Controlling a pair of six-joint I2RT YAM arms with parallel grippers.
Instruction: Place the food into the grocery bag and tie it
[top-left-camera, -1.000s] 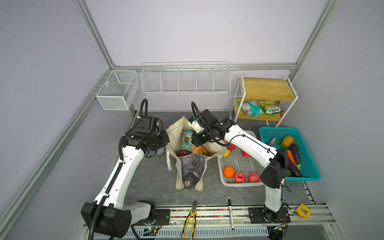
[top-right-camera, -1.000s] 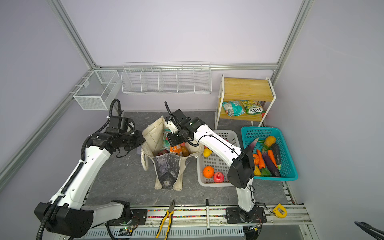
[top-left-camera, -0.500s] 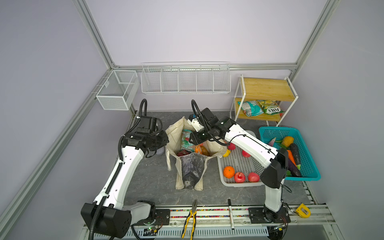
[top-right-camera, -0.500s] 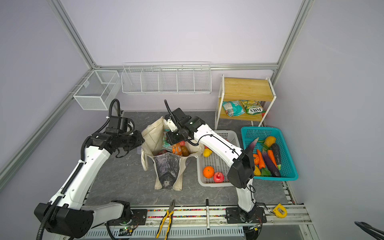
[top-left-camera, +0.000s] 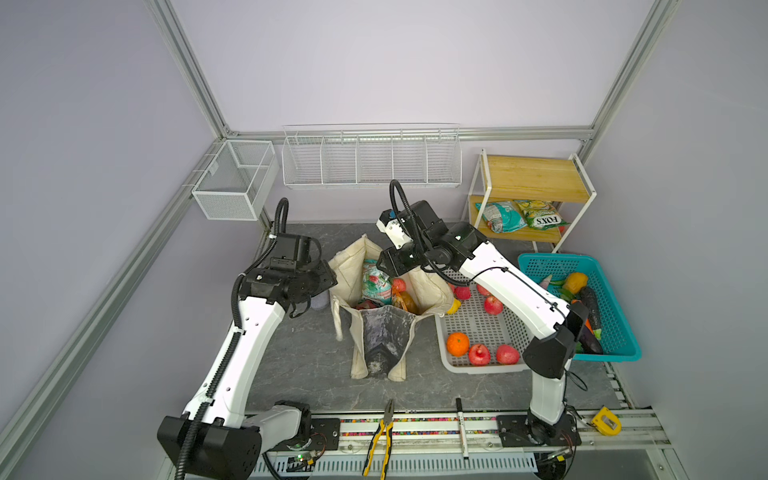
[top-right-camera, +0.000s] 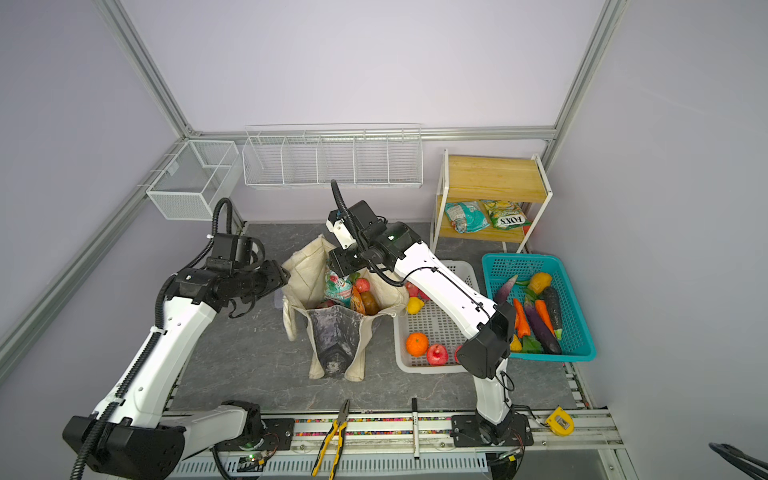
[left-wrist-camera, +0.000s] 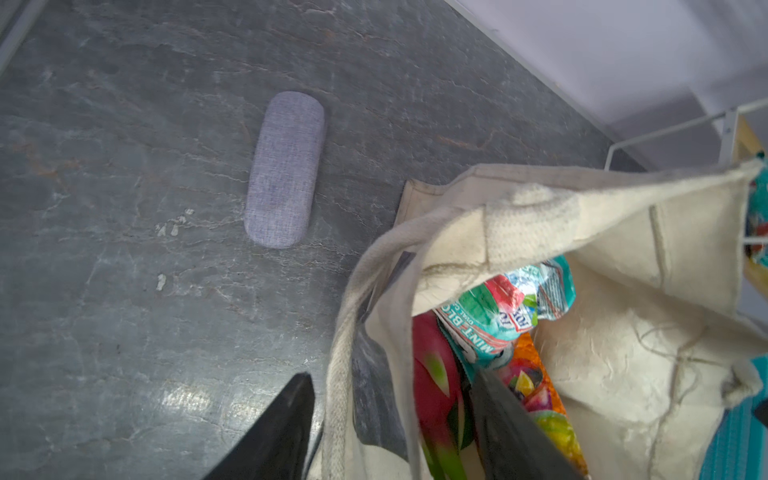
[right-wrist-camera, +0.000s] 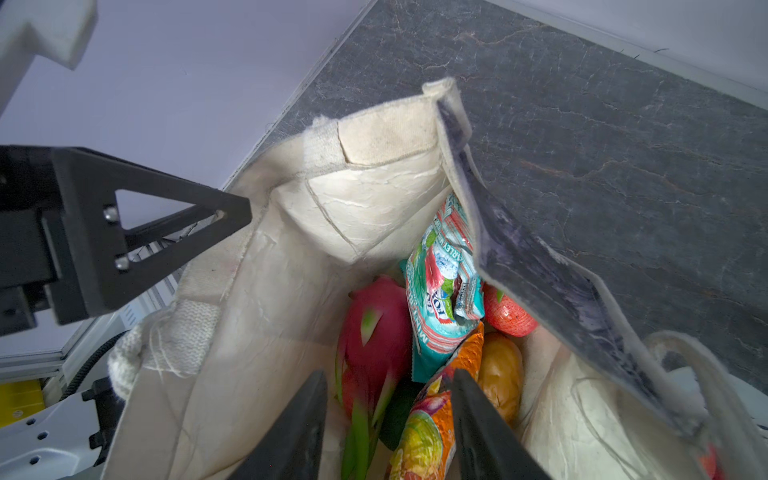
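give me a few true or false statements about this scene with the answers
1. The grocery bag stands open with a dragon fruit inside. True.
2. The teal basket is empty. False: it holds vegetables, among them an eggplant.
3. A grey case lies on the table beside the bag. True.
4. The orange is in the bag. False: it lies in the white basket.
5. The right gripper has its fingers shut tight. False: they stand apart above the bag's contents.
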